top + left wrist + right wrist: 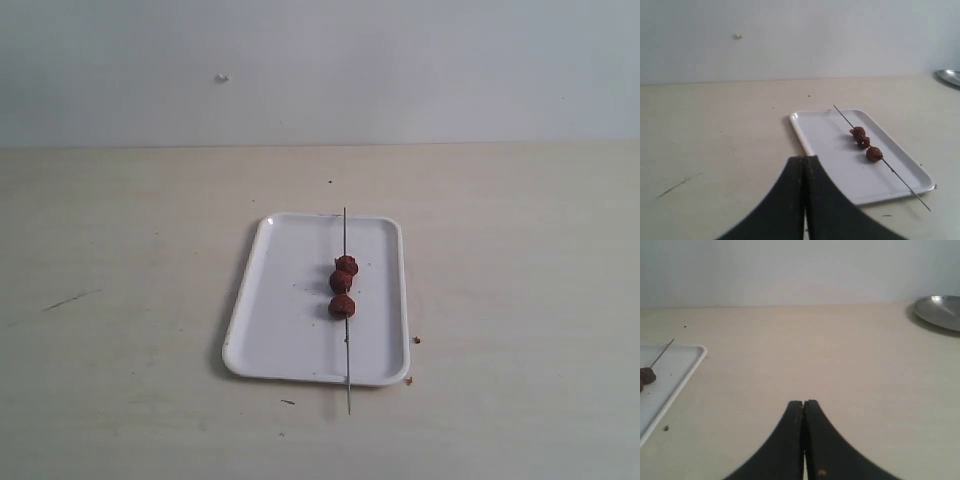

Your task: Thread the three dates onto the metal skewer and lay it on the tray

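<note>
Tabletop (120, 400), pale, spreads open on all sides to a plain wall (320, 60). White tray (290, 340) lies ahead-right of the left gripper (804, 159) and ahead-left of the right gripper (803, 402); both pairs of jaws are pressed together, holding nothing. Metal skewer (344, 225) rests along the tray, its near tip overhanging the rim, with three dates (342, 282) threaded mid-rod, two seemingly touching.

White tray (280, 300): smooth, glossy, plastic by the look; highlight on one corner.
Metal skewer (344, 225): thin grey rod, dull sheen.
Three dates (342, 282): dark reddish-brown skin, wrinkled, mostly matt.
Table (120, 250): pale wood-grain surface, matt, some scuffs and dark specks.
Wall (400, 70): plain, matt, off-white.
Dish (940, 312): polished metal, reflective.
Left gripper (803, 161), right gripper (803, 404): black, matt, smooth; plastic or rubber, cannot tell.
</note>
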Controlling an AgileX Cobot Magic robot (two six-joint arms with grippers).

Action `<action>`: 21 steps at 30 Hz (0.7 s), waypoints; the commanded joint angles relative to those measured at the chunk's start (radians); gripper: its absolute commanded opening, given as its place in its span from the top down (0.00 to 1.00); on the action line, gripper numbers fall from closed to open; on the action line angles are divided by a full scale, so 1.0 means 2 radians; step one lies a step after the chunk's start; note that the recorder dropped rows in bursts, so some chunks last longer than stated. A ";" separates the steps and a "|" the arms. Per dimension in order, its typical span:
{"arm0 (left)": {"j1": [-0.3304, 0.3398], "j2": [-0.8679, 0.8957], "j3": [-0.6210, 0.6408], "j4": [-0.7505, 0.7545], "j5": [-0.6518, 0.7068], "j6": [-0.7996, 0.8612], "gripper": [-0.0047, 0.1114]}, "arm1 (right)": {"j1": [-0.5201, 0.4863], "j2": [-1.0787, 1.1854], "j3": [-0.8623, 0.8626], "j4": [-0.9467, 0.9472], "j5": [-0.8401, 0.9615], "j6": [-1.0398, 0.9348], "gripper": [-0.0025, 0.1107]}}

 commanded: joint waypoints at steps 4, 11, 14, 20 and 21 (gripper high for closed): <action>0.001 -0.004 0.000 -0.004 0.003 -0.002 0.96 | -0.002 -0.002 0.001 0.000 -0.006 -0.006 0.98; 0.001 -0.004 0.000 -0.004 0.004 -0.002 0.96 | -0.002 -0.002 0.001 0.000 -0.006 -0.006 0.98; 0.001 -0.004 0.000 0.108 0.004 -0.002 0.96 | -0.002 -0.002 0.001 0.000 -0.006 -0.006 0.98; 0.001 -0.006 0.000 0.383 0.033 -0.030 0.96 | -0.002 -0.002 0.001 0.000 -0.006 -0.006 0.98; 0.001 -0.006 0.000 0.376 0.031 -0.053 0.96 | -0.002 -0.002 0.001 0.000 -0.006 -0.006 0.98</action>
